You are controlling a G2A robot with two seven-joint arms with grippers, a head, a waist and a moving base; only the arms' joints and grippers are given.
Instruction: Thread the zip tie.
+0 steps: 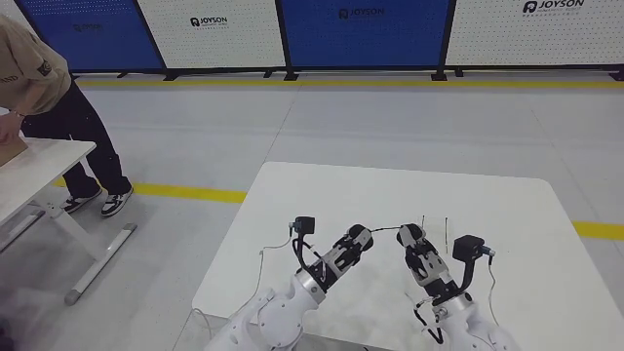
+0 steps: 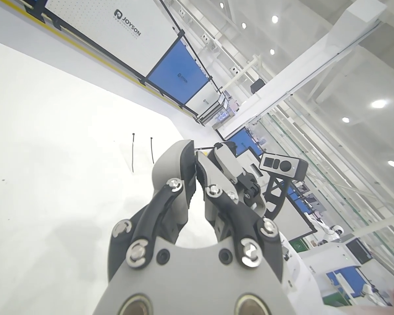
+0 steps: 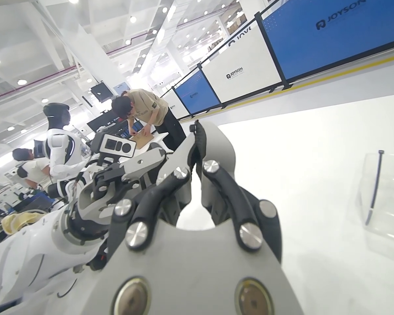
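Above the near middle of a white table [image 1: 292,205], my two claws meet tip to tip with the zip tie [image 1: 382,228] stretched between them as a thin black line, clear of the tabletop. My left claw [image 1: 359,237] has its fingers pressed together on one end of the tie. In the left wrist view the same claw [image 2: 195,160] shows its ribbed pads closed, with the black strip [image 2: 206,148] leaving the fingertips and running straight across to the other claw just beyond. My right claw [image 1: 408,237] is likewise pinched shut on the opposite end. In its own wrist view the claw [image 3: 195,147] has no gap between its fingers, and a small black piece juts out at their tip, too small for me to tell which part of the tie it is. The left claw sits slightly left of centre and the right claw just right of it, both angled inward toward each other. Two spare ties [image 1: 422,223] [image 1: 447,225] lie side by side on the table just to the far right of my right claw, each straight and apart from the other. They appear as two dark strips [image 2: 133,153] [image 2: 152,150] in the left wrist view. In the right wrist view one of them [image 3: 376,185] lies within what looks like a clear plastic tray [image 3: 389,231].
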